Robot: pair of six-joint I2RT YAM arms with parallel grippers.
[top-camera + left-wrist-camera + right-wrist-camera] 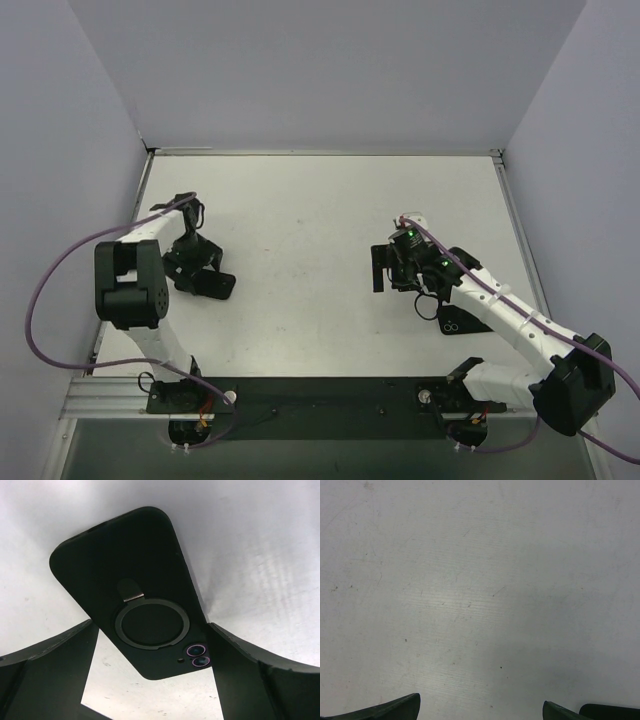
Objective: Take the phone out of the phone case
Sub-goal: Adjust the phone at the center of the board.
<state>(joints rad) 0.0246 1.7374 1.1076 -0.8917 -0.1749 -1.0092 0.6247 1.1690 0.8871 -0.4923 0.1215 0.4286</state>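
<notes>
The phone sits inside a black phone case (pixel 125 565) that lies back-up on the white table. Its two purple-rimmed camera lenses (pixel 198 656) show through the case's cutout, beside a round ring stand (pixel 151 626). My left gripper (pixel 152 680) is open, with one finger on each side of the camera end; I cannot tell whether the fingers touch the case. From above, the left gripper (pixel 195 268) hovers over the case (pixel 215 285) at the left. My right gripper (pixel 383 268) stands open above bare table (pixel 480 580), holding nothing.
Grey walls enclose the table on the left, back and right. A purple cable (pixel 45 290) loops out from the left arm, and another runs along the right arm (pixel 500 310). The arm bases sit on a black rail (pixel 320 395) at the near edge.
</notes>
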